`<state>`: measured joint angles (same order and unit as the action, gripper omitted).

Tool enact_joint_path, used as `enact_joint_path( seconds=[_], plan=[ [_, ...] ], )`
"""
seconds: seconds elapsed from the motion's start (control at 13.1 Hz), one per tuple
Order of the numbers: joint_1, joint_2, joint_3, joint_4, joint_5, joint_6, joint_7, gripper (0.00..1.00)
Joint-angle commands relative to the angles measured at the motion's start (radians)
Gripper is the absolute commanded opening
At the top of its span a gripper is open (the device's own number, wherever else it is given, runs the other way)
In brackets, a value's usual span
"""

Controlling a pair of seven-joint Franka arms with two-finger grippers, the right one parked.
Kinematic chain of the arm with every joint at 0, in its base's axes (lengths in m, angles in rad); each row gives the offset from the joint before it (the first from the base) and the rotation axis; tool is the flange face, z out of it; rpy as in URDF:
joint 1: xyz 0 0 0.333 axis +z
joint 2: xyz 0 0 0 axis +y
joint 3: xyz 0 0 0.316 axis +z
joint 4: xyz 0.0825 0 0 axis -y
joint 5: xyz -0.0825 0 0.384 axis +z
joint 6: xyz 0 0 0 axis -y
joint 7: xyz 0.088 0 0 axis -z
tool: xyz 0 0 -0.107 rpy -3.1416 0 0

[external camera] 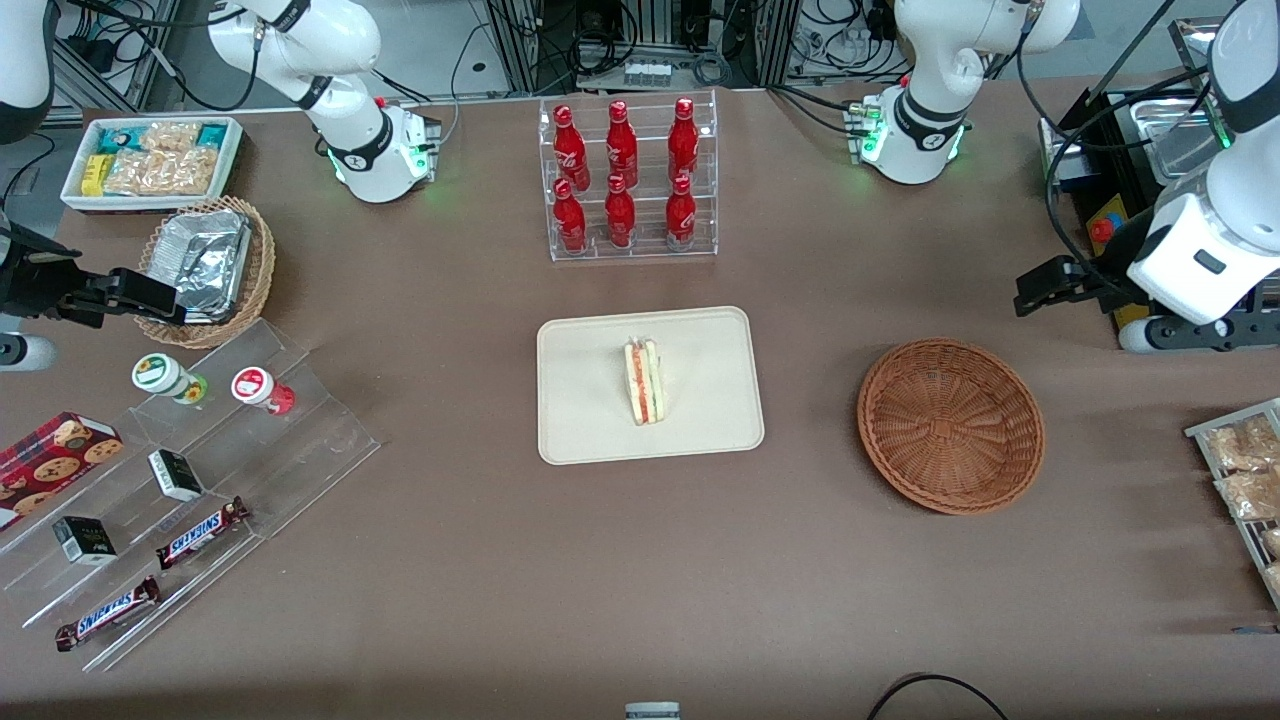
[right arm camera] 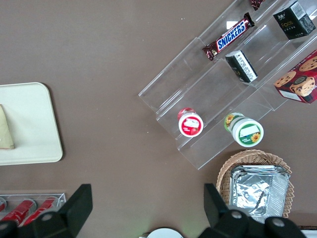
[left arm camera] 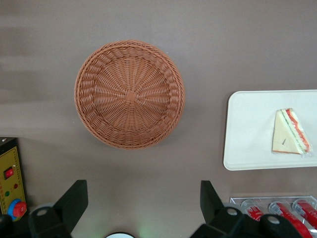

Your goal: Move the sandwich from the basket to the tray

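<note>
So: brown worktop (external camera: 600, 560), sandwich (external camera: 643, 381) on tray (external camera: 700, 420); wicker basket (external camera: 950, 427) w/ nothing inside. Gripper (left arm camera: 141, 206) high above basket, jaws wide apart.

Six red bottles (external camera: 622, 180) — two Snickers (external camera: 200, 533)

Brown matte surface (external camera: 500, 560), evenly lit, soft shadows. Farther from the camera than the bottle rack (external camera: 628, 180): metal frames, cable tangles (external camera: 640, 40), grey floor.

Sandwich (external camera: 643, 382) sits on tray (external camera: 650, 385), mid-table. Basket (external camera: 950, 426) beside it toward the working arm's end. Gripper (external camera: 1040, 285) hangs above the table near the basket.
</note>
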<state>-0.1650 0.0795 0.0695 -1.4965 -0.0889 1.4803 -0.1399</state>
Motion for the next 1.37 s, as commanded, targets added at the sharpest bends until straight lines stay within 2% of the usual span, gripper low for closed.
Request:
enact_joint_path(
  seconds=[0.0,0.15,0.38,0.69,1.07,1.3],
  plan=[
    [0.157,-0.078,-0.167,-0.079,0.061,-0.006,0.042,1.0],
    [0.183,-0.112,-0.195,-0.12,0.081,0.004,0.048,1.0],
    [0.182,-0.156,-0.188,-0.163,0.084,0.008,0.086,1.0],
    [0.168,-0.099,-0.185,-0.081,0.074,-0.003,0.077,1.0],
    [0.115,-0.103,-0.091,-0.074,0.093,0.005,0.148,1.0],
    [0.102,-0.093,-0.091,-0.07,0.083,0.006,0.149,1.0]
  ],
)
